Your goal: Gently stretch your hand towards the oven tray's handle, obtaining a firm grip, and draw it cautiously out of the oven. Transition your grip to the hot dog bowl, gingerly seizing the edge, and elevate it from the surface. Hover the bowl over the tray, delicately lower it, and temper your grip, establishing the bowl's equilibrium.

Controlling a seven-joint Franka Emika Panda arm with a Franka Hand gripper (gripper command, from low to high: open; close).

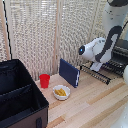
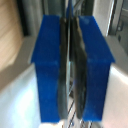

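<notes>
pale woven screen wall (image 1: 40,30), light wooden tabletop (image 1: 90,107), soft even light

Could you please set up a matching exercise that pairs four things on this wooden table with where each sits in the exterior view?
Things:
1. small red cup
2. small round white bowl of yellowish food pieces
3. dark blue upright book
4. big black fabric case

Places:
A. filling the view's lower left corner
B. standing beside the dark wire rack
C. next to the case's upper corner
D. on bare wood in front of the book

Pairs: 1-C, 2-D, 3-B, 4-A
</notes>
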